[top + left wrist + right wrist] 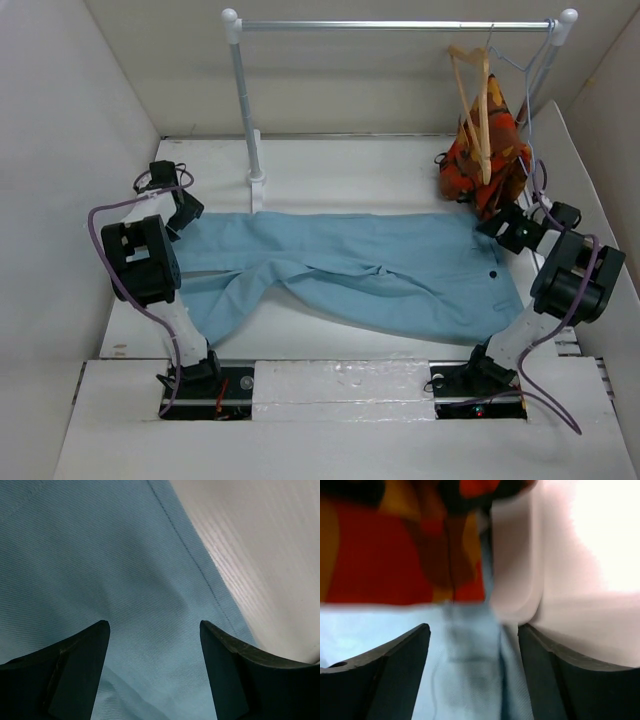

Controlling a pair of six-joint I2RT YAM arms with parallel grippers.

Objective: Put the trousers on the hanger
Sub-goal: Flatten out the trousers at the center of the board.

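Trousers (370, 270) flat on the table (350, 170); left end effector (152, 625) and right end effector (472, 627) gape (nothing held)

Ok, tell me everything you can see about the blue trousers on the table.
The trousers are soft light-blue cloth, spread flat across the white table, waist to the right with a small dark button, legs reaching left. The far leg lies straight; the near one angles toward the front edge, with wrinkles around the crotch. A stitched seam runs along the leg edge. The left end effector is open over the leg end, the right end effector open at the waist.
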